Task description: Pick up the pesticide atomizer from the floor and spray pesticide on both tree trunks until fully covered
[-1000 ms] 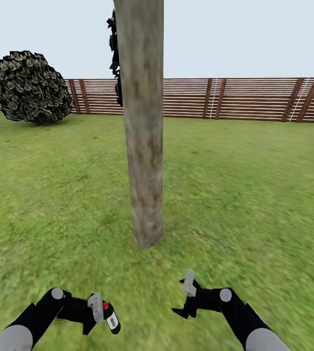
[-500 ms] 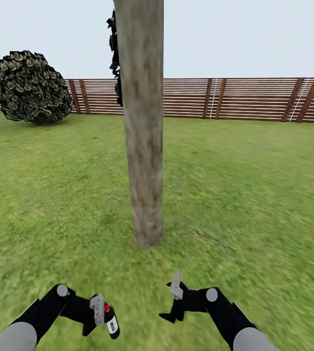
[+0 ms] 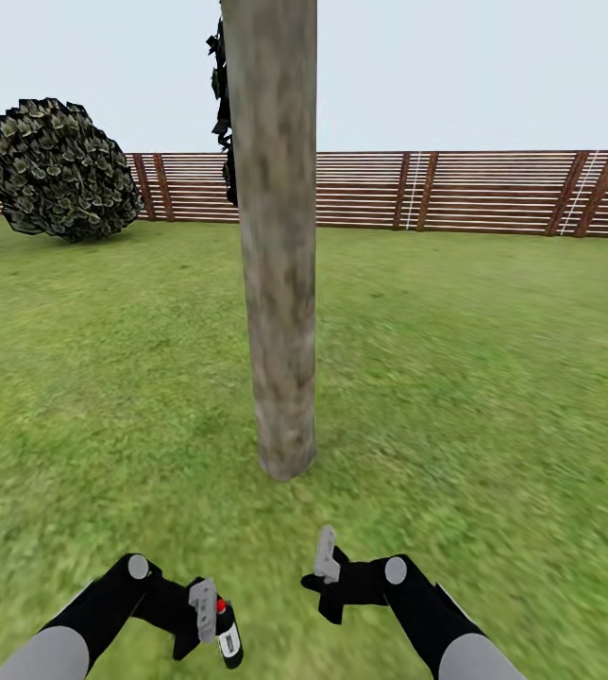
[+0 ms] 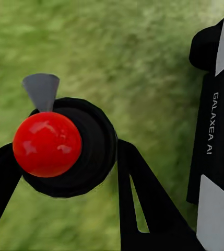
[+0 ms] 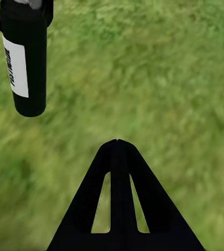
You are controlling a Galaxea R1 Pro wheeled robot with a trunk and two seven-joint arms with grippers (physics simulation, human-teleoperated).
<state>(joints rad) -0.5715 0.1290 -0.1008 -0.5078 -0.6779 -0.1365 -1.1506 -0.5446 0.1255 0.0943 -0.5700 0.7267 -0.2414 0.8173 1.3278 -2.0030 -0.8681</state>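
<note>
Head view, outdoor lawn. Item one: a thick, round, mottled beige-grey tree trunk (image 3: 276, 236), upright at centre, rooted in the blurry green grass floor (image 3: 493, 378). Item two: a small black cylindrical pesticide atomizer with a red top and a white label (image 3: 226, 631), clamped in the left gripper (image 3: 206, 604) low over the grass, near the foot of the trunk but apart from it. In the left wrist view the atomizer's red cap (image 4: 47, 144) sits between the black fingers. Item three: the right gripper (image 3: 326, 567), just beside the left one, holding nothing; whether it stands wide or narrow I cannot tell. The right wrist view shows the atomizer's black body and label (image 5: 23, 63) above grass. Item four: a brown horizontal-slat wooden fence (image 3: 474, 192) along the far edge. Item five: a rounded, dark, leafy bush (image 3: 59, 170) before the fence at left.
</note>
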